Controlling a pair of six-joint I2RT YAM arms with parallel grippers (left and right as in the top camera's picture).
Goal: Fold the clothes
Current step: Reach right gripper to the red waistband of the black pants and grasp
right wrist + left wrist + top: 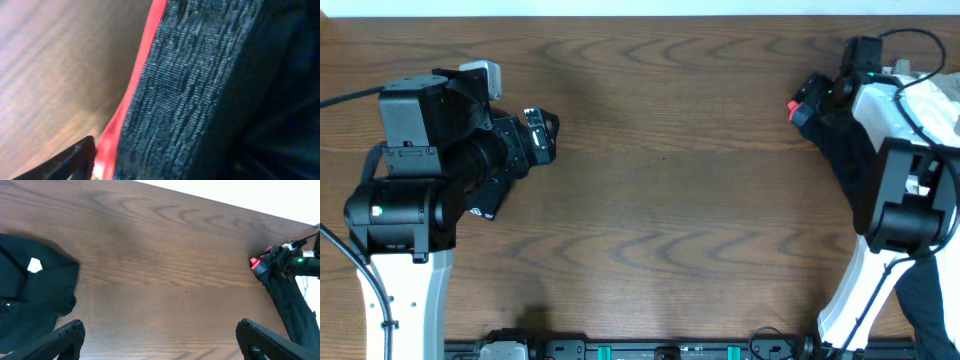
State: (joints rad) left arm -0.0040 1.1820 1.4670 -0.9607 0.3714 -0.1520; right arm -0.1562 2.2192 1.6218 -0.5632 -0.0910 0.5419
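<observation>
Two fingers of the left gripper (159, 339) stand wide apart above the wooden table (660, 180), holding nothing. The right gripper (810, 100) sits at the trousers (840, 150) on the table's right side. Only one finger (65, 160) shows, but the gripper is not clamped; whether it is closing cannot be told. The right wrist view alone resolves the grey waistband (190, 90) weave and red-orange edge (136, 95). The white tag (34, 265) on the small black garment (30, 297), seen only from the left wrist, is unreadable. The trousers are cut off at the frame edge.

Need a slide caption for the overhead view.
Overhead: left gripper open above the wooden table; right gripper at the red edge of the black trousers by the table's right side.
</observation>
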